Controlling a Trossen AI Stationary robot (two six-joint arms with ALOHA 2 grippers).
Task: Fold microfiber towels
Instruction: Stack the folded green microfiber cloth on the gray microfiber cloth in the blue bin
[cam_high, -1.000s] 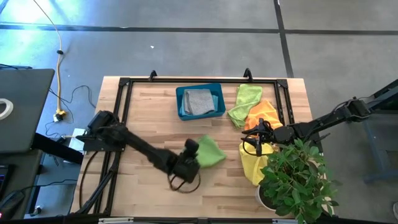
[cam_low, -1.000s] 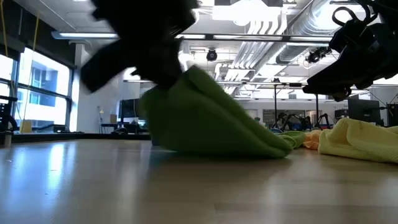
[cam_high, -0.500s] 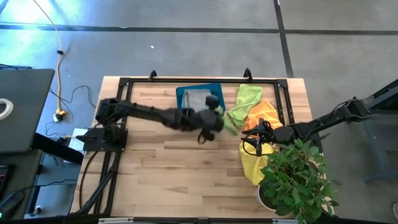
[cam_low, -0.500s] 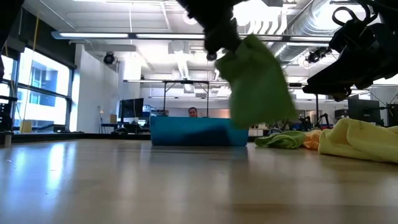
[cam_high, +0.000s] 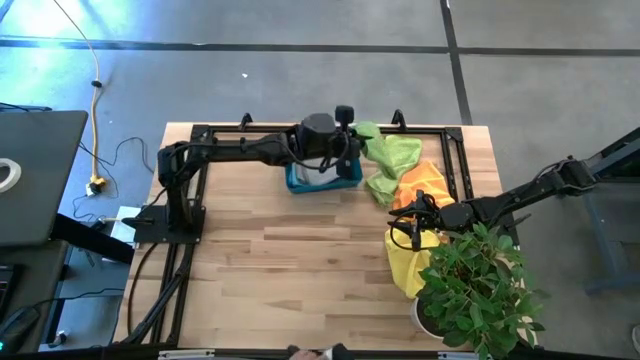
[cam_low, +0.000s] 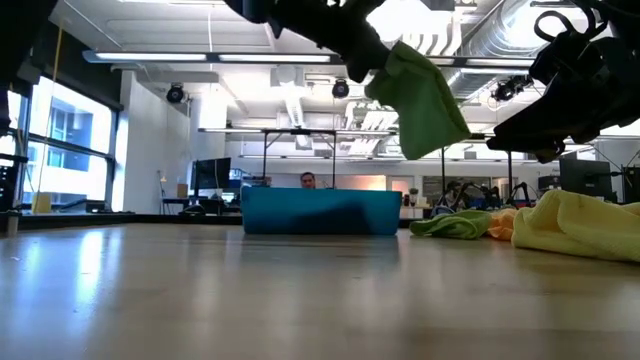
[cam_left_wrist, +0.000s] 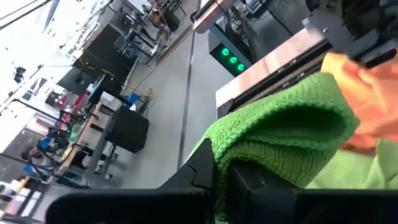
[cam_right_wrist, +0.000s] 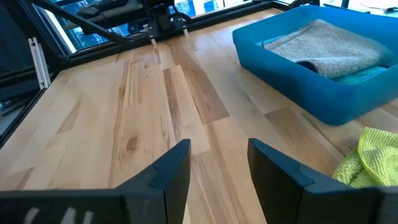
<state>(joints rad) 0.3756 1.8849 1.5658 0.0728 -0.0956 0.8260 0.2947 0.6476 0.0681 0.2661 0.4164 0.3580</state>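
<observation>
Left claw holds a lime green towel in the air just right of the teal bin at the back of the bench.

Nearest, at the lower right of the high view, a potted plant (cam_high: 478, 290) stands on the bench (cam_high: 300, 270) corner. Just above it the right claw (cam_high: 405, 233) hovers with its fingers apart over a yellow towel (cam_high: 405, 262); an orange towel (cam_high: 420, 185) and a green towel (cam_high: 392, 165) lie beyond, touching one another. At upper centre, the left claw (cam_high: 345, 135) is clamped on a folded lime green towel (cam_low: 420, 95), lifted clear of the bench beside the far right corner of the teal bin (cam_low: 320, 212). A grey towel (cam_right_wrist: 329, 40) lies folded inside that bin.
</observation>
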